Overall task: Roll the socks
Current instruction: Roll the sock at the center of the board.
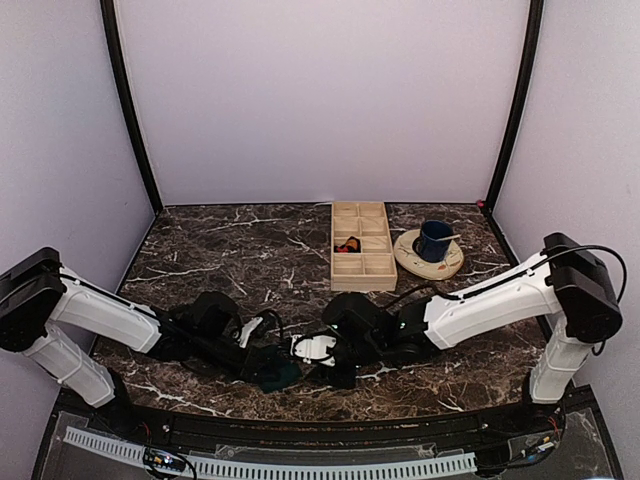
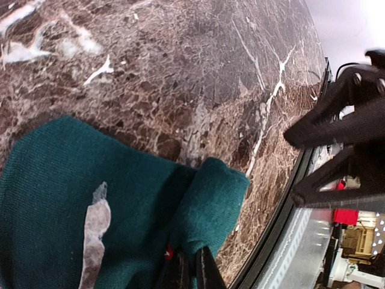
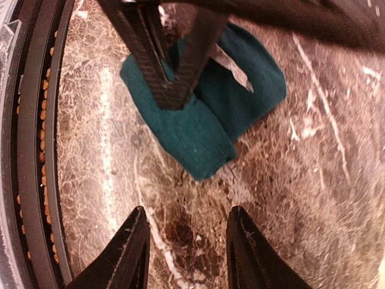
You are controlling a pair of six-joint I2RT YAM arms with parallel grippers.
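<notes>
Near the front edge of the marble worktop [image 1: 220,250], the two arms meet over the teal sock [image 1: 271,377]. It lies flat on the stone with one end folded back on itself into a thick doubled flap.

The left hand [image 2: 194,269] is pressed together, its fingers pinching the fabric at the fold. From the right wrist view, the same two dark fingers [image 3: 157,72] slant down and converge on the sock [image 3: 246,99], with cloth bunched at their tips.

The right hand [image 3: 186,223] is partly spread, with a clear gap between its fingers. Only bare marble shows in that gap. It holds nothing and touches nothing, and its tips sit just beside the sock's folded end. In the left wrist view it [image 2: 293,167] appears at the right, above the worktop's edge and apart from the sock [image 2: 60,192].

Farther back, well apart from both hands, the argyle sock [image 1: 348,244] shows as a small dark and red bundle. It lies in a compartment on the left side of a wooden tray [image 1: 380,240]. Just right of the tray, a dark blue mug [image 1: 434,240] stands on a plate [image 1: 420,264].
</notes>
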